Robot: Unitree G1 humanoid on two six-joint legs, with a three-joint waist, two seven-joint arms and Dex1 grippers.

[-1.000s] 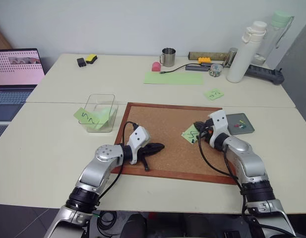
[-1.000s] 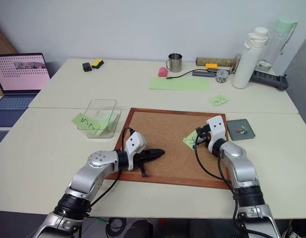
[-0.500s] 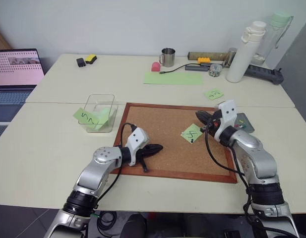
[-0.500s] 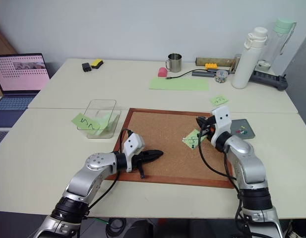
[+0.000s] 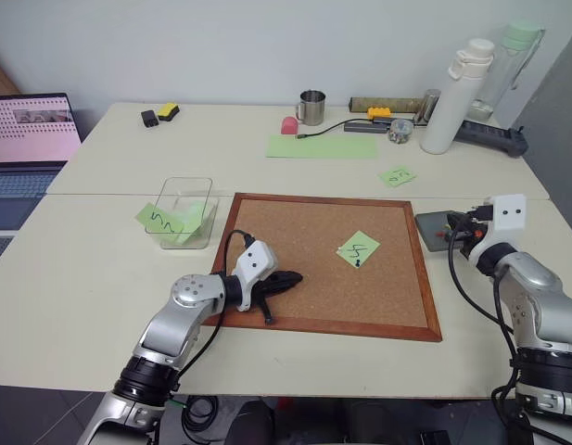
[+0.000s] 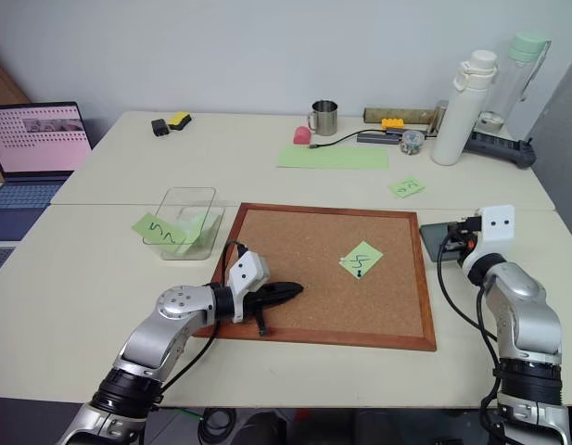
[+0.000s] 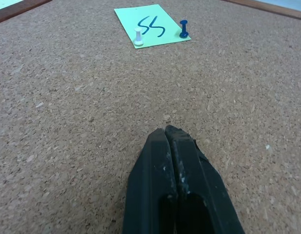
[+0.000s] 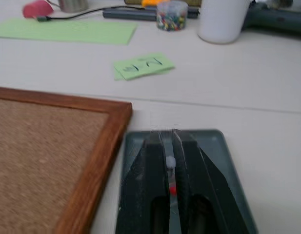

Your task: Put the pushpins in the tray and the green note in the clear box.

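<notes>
Now | green note (image 7: 151,32) lies flat ahead of my closed, empty left gripper (image 7: 165,131), two pushpins (image 7: 183,29) upright | right gripper (image 8: 170,141) over tray (image 8: 216,141), a narrow gap, white pin between fingers.

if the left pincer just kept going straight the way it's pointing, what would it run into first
Most likely the green note pinned on the corkboard. The left pincer, shut, lies low over the cork and aims across it at the note's two pushpins. Angled slightly downward, it might scrape the cork first; depth is unclear.
</notes>
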